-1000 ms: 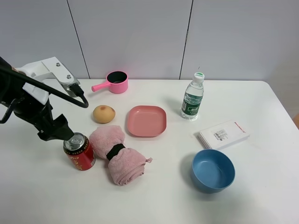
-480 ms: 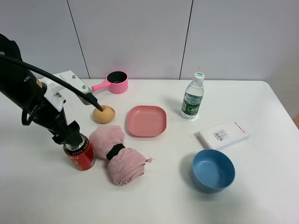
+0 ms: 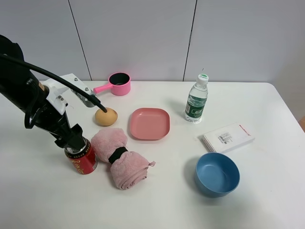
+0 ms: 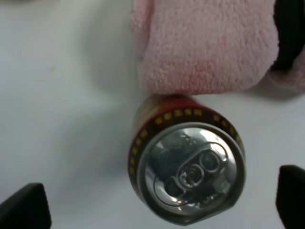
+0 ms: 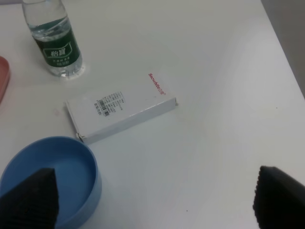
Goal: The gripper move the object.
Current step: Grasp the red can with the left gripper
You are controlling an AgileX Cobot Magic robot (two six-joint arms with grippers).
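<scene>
The red soda can (image 3: 82, 160) with a silver top stands upright on the white table, touching the rolled pink towel (image 3: 119, 157). My left gripper (image 3: 75, 140) hangs right over the can's top. In the left wrist view the can (image 4: 188, 171) sits between the two black fingertips (image 4: 26, 206), which stand wide apart and clear of it, so the left gripper (image 4: 159, 202) is open. My right gripper (image 5: 155, 200) is open and empty above the table near the blue bowl (image 5: 47, 176); it does not show in the exterior view.
A tan round object (image 3: 106, 116), a pink pot (image 3: 118, 84) and a pink plate (image 3: 149, 123) lie behind the towel. A water bottle (image 3: 197, 99), a white box (image 3: 228, 137) and the blue bowl (image 3: 217, 174) are on the right.
My left arm has moved down a little, bringing the gripper closer to the can's top. The can has not moved.
</scene>
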